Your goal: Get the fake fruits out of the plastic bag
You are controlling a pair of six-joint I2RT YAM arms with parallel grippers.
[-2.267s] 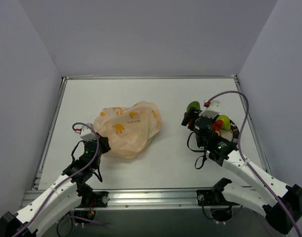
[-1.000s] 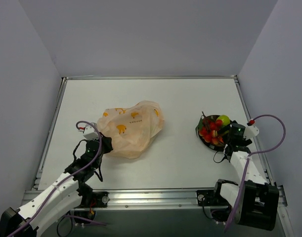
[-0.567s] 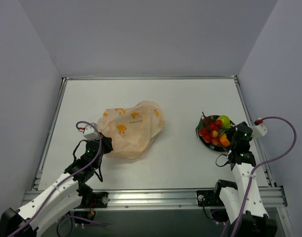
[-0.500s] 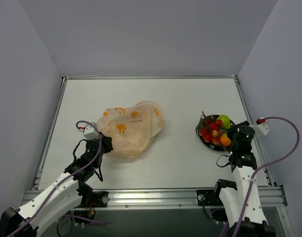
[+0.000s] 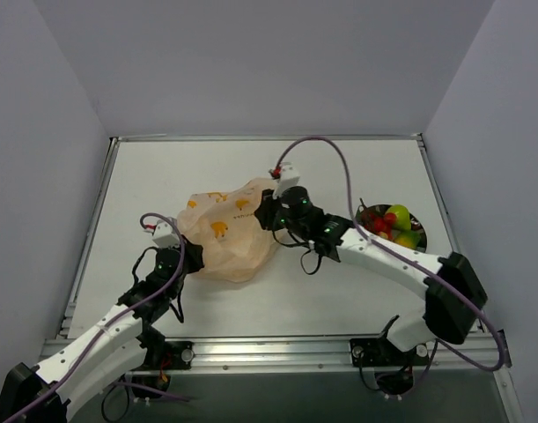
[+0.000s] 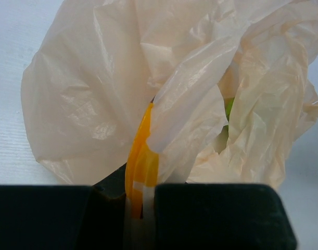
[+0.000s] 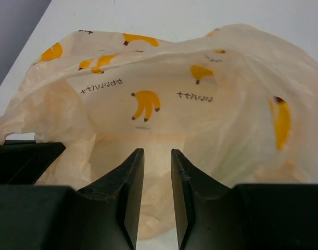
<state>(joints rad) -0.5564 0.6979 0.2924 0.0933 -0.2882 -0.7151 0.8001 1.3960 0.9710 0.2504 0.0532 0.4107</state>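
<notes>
- Grey walls closed in a white table (image 5: 357,167), with the plastic bag (image 5: 224,233) lying crumpled left of centre.
- Half a second before, the right arm had been folded back beside the dark plate (image 5: 424,234) at the table's right side. It had since swung across, and the right gripper (image 5: 265,211) sat against the bag's right edge.
- Through the right wrist camera its fingers (image 7: 132,172) stood a narrow gap apart with nothing between them, aimed into the bag's open mouth and not yet touching the plastic.
- The left gripper (image 5: 187,257) had not moved. It stayed pinched on a fold of the bag at the near-left edge, and the left wrist view showed that fold clamped between the closed fingers.
- Several fake fruits (image 5: 394,220), red, yellow-green and orange, were heaped on the plate, well apart from the bag.
- A sliver of green (image 6: 229,107) showed between the folds in the left wrist view, likely a fruit left inside. How many remained could not be told.
- Judged from this, one drop-off was done and another fetch was starting: the left side was holding the bag steady while the right went in again.
</notes>
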